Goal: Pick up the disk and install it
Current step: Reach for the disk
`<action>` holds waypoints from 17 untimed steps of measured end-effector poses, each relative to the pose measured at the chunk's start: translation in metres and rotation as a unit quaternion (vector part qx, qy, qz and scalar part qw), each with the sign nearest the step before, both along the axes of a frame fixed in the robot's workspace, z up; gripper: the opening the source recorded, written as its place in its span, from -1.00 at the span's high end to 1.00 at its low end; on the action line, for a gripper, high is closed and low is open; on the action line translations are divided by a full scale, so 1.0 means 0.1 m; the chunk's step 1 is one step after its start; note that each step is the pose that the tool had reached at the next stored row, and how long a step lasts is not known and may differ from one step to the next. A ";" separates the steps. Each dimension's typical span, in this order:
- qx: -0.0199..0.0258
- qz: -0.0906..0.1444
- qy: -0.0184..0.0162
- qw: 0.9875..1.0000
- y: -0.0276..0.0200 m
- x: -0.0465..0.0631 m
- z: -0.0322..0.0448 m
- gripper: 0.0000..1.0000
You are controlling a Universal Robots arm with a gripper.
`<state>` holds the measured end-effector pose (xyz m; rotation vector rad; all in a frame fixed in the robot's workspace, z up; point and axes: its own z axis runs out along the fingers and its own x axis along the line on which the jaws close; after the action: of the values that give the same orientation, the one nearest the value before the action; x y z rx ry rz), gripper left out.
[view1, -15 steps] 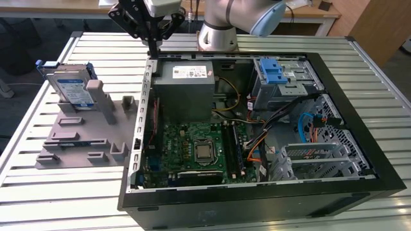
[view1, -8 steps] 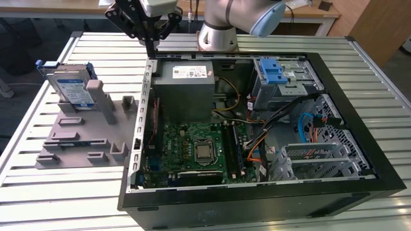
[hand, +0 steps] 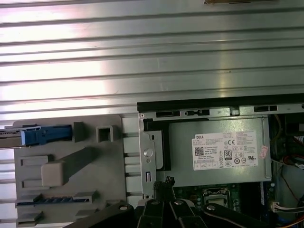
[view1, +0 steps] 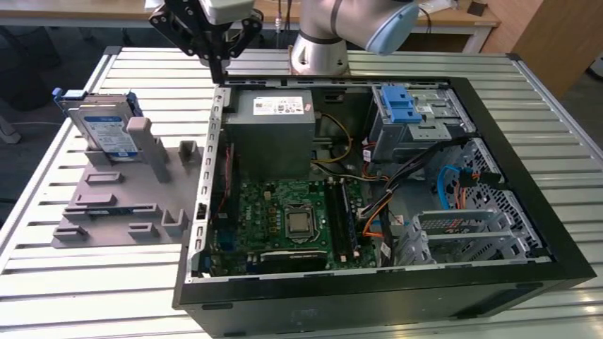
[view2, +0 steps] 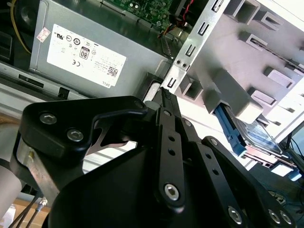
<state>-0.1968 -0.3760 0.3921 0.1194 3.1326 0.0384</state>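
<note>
The disk [view1: 102,126] is a silver drive with a white-and-blue label in a blue carrier frame. It stands on edge in the grey slotted stand [view1: 113,205] at the exterior view's left. My gripper [view1: 219,70] hangs above the rear left corner of the open computer case [view1: 377,300], well apart from the disk, to its right. Its black fingers are shut with nothing between them, as seen in both wrist views [view2: 165,95] [hand: 166,183]. The disk's blue carrier edge [hand: 45,135] shows in the first wrist view. The disk [view2: 256,135] also shows in the second wrist view.
Inside the case lie a grey power supply [view1: 273,134], a green motherboard [view1: 292,219], a metal drive cage with a blue latch [view1: 405,106] and loose cables. Everything rests on a slatted metal table [view1: 94,282]. The arm's base [view1: 320,49] stands behind the case.
</note>
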 end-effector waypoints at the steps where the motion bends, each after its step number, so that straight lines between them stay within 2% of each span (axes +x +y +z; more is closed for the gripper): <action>1: 0.000 0.000 0.000 1.000 0.001 -0.01 0.000 0.79; 17: 0.000 0.000 0.000 1.000 0.014 -0.09 -0.001 0.79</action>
<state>-0.2060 -0.3746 0.3920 0.1193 3.1326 0.0384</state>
